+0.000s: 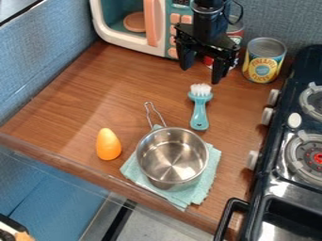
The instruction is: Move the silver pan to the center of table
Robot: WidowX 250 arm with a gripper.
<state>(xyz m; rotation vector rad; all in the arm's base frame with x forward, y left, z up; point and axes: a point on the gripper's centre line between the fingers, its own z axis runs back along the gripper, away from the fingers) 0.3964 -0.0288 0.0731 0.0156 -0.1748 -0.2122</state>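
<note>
By the toy microwave (125,42), the gripper (200,75) is parted wide, empty — the silver pan (173,156) must first be reached and grasped.

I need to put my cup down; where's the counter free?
Widest: between the toy microwave and the orange object, left of the brush. Narrower: between brush and stove. Crowded: around the cans by the gripper, and where the pan covers the cloth.
</note>
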